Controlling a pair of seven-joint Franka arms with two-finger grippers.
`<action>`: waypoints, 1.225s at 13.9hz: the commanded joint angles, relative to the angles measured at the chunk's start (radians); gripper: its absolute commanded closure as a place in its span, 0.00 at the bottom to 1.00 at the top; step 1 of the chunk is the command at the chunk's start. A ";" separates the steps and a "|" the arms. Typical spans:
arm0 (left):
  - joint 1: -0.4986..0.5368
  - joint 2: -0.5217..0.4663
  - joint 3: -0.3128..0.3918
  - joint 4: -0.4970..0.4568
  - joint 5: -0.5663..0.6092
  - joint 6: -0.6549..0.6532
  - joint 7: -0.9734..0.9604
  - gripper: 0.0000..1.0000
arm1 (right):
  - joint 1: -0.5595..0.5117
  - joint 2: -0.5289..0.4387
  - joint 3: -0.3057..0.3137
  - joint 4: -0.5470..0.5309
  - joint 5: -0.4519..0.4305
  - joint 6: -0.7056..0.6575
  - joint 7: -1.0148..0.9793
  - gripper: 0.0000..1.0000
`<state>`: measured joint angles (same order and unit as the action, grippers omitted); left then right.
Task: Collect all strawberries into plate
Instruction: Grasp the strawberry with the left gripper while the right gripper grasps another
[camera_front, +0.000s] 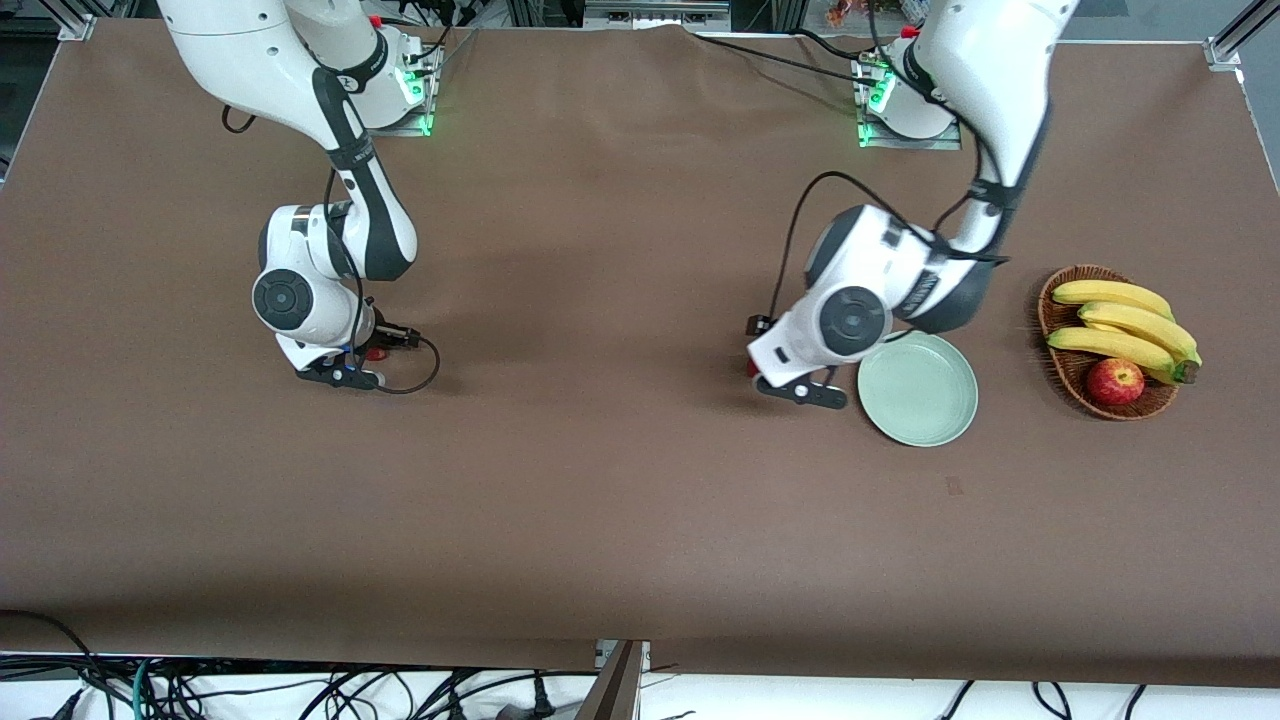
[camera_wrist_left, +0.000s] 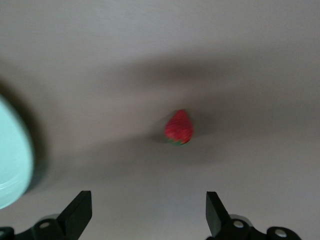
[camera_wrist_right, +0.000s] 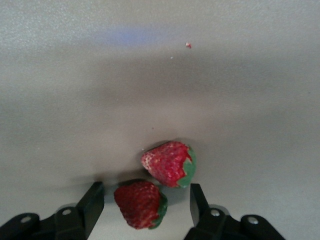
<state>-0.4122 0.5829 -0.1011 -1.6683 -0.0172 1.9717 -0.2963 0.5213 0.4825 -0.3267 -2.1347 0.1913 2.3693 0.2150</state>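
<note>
Strawberries are what I am looking for, and I am going across the front view from its left edge. First comes my right gripper (camera_front: 352, 368), down low at the right arm's end of the table. In my right wrist view two berries are lying on the brown table (camera_wrist_right: 160, 75), touching each other. The nearer strawberry (camera_wrist_right: 140, 204) is sitting between my two black fingers (camera_wrist_right: 90, 202), and the second strawberry (camera_wrist_right: 169, 163) is lying just past the tips. My right jaws are partly open around the nearer berry, with gaps showing on both sides, so I am not holding it yet. Its long side is pointing roughly from one finger to the other, so I think I am squeezing it end to end. The second berry is so close that I think I could bump it. Next comes my left gripper (camera_front: 806, 388), just beside the plate (camera_front: 918, 390). Its jaws are wide open and holding nothing. The third strawberry (camera_wrist_left: 179, 127) is lying on the table ahead of them, nearer to the right-hand tip, with its green top facing the jaws. The plate is empty. My left arm is much nearer to it than my right.
</note>
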 joint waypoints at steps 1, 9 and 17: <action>-0.059 0.038 0.015 0.009 0.136 0.099 -0.063 0.00 | -0.006 -0.012 0.008 -0.008 0.023 0.004 -0.025 0.42; -0.062 0.055 0.015 -0.172 0.152 0.421 -0.099 0.28 | 0.006 -0.027 0.052 0.123 0.045 -0.155 0.032 0.73; -0.051 -0.037 0.020 -0.171 0.152 0.267 -0.045 1.00 | 0.042 0.181 0.287 0.570 0.060 -0.191 0.438 0.63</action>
<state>-0.4895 0.6249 -0.0886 -1.8150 0.1124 2.3267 -0.4113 0.5697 0.5783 -0.0843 -1.6955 0.2379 2.2008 0.5773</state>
